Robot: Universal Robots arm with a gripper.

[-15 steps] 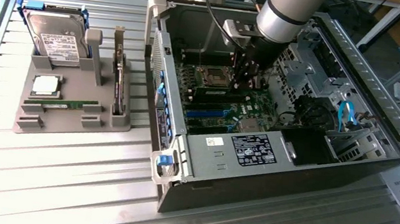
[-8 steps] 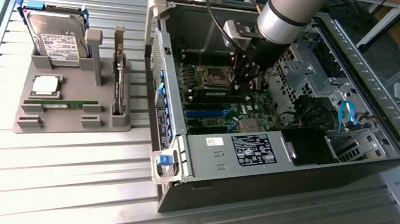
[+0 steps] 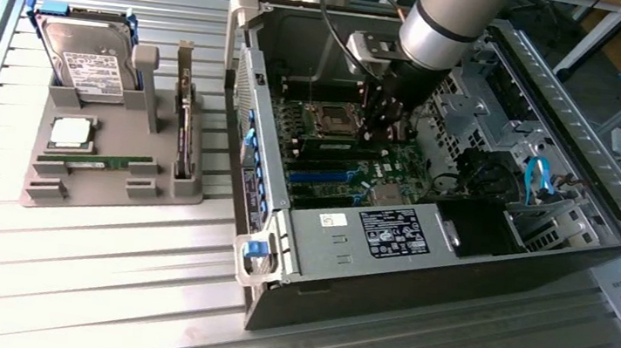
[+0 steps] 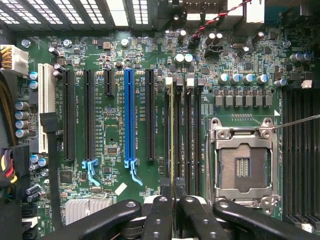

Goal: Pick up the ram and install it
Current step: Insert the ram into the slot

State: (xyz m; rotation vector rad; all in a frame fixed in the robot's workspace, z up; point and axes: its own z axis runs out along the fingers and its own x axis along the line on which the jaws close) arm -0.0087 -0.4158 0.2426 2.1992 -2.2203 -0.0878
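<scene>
**Operator:** Where was the ram at this step?

**Manual:** You found the ram (image 4: pixel 173 130) edge-on between the fingers (image 4: pixel 161 215) of the gripper (image 4: pixel 173 202). It was directly over the black memory slots (image 4: pixel 187 135), just beside the open processor socket (image 4: pixel 243 162). You could not tell whether it touched a slot.

**Operator:** How did the jaws stand?

**Manual:** You saw them closed on the ram, pinching its flat faces. In the exterior view, the gripper (image 3: pixel 386 128) hung inside the computer case (image 3: pixel 436 302). A second stick (image 3: pixel 95 162) stood on its long edge in the grey holder (image 3: pixel 109 192) at the exterior view's left, well apart from the case.
</scene>
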